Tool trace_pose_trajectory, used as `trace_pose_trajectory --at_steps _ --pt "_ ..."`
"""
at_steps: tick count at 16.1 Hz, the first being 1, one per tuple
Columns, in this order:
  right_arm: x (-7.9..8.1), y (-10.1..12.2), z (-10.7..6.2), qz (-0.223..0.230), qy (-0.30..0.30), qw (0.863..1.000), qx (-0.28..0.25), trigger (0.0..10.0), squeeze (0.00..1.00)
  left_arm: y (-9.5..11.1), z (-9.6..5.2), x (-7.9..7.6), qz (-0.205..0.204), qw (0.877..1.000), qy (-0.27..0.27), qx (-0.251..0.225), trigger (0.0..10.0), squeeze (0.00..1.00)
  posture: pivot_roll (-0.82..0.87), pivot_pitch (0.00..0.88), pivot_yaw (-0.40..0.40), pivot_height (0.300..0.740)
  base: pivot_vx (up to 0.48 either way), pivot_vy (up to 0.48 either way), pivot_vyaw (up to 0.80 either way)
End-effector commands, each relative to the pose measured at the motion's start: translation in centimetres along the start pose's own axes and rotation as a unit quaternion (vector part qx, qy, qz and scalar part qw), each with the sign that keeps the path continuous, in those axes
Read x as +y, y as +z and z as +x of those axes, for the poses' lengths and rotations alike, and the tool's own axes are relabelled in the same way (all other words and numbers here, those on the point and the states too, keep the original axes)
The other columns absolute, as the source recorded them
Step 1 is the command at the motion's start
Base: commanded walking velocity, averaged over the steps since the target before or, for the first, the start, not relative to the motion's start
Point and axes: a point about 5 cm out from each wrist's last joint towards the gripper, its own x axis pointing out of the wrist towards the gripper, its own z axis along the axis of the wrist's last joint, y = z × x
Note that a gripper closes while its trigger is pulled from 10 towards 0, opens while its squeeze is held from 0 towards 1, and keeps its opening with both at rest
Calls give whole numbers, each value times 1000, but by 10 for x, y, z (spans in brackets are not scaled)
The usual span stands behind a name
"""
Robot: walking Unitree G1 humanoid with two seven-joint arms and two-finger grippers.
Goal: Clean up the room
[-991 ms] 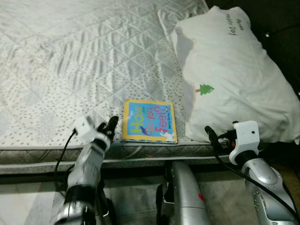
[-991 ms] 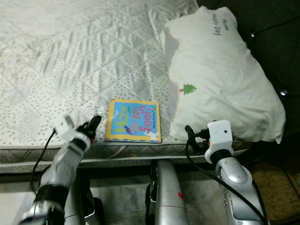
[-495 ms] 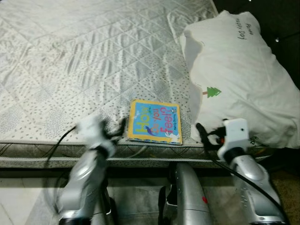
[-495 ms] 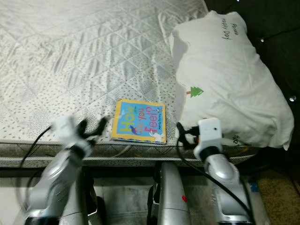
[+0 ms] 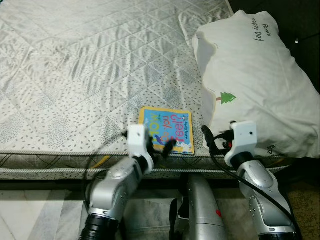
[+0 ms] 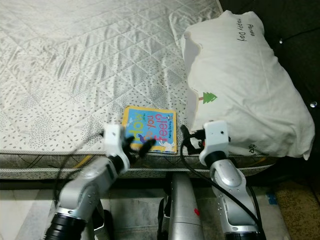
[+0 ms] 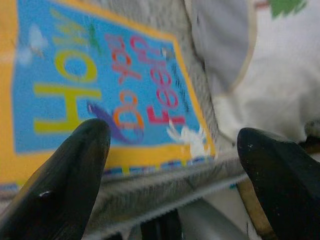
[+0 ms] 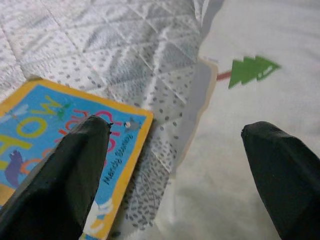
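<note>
The book [image 5: 166,129] lies flat at the mattress [image 5: 75,75] edge, the pillow [image 5: 255,85] at its 3 o'clock. The left gripper [image 5: 161,148], jaws apart, is poised at its 6 o'clock (approach step judged). The right gripper [image 5: 209,142], also spread, waits beside. A closing pinch on the near edge is called for.

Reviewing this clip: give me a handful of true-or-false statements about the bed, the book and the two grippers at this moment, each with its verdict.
1. The book lies flat near the mattress edge. True.
2. The left gripper is shut on the book. False: it is open, at the book's near edge.
3. The pillow carries a green tree print. True.
4. The right gripper is over the book. False: it is beside the book, by the pillow.
5. The book's cover is mostly red. False: blue with a yellow border.
</note>
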Motion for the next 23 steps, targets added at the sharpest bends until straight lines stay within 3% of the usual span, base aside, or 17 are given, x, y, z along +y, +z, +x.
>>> trace_pose_trajectory --at_steps 1,3,12,14,15,19,23 --pt "-3 -2 -4 -3 -5 1000 7 10000 0 -10 0 1 -9 1000 2 25 10000 1000 -46 237 -51 553 0 0 0" --pt "-4 -2 -5 -5 -6 1000 8 10000 0 -29 5 8 -27 997 11 74 10000 1000 -50 242 -52 553 0 0 0" --pt "-5 -2 -5 -10 -6 1000 8 10000 0 -30 23 12 -34 996 6 88 10000 1000 -65 232 -47 553 0 0 0" --pt "-5 -2 -4 -11 -6 1000 8 10000 0 -28 24 15 -28 996 5 88 10000 463 -64 229 -47 553 0 0 0" --pt "-5 -2 -4 -11 -6 1000 7 10000 0 -27 24 16 -27 996 4 86 10000 0 -62 227 -47 553 0 0 0" --pt "-4 -3 0 -11 -4 1000 6 10000 0 -17 18 17 -19 998 6 58 10000 0 -43 216 -48 553 0 0 0" --pt "1 -3 5 -7 3 1000 2 10000 0 0 19 -2 -18 998 -41 32 10000 0 -26 205 -45 553 0 0 0"
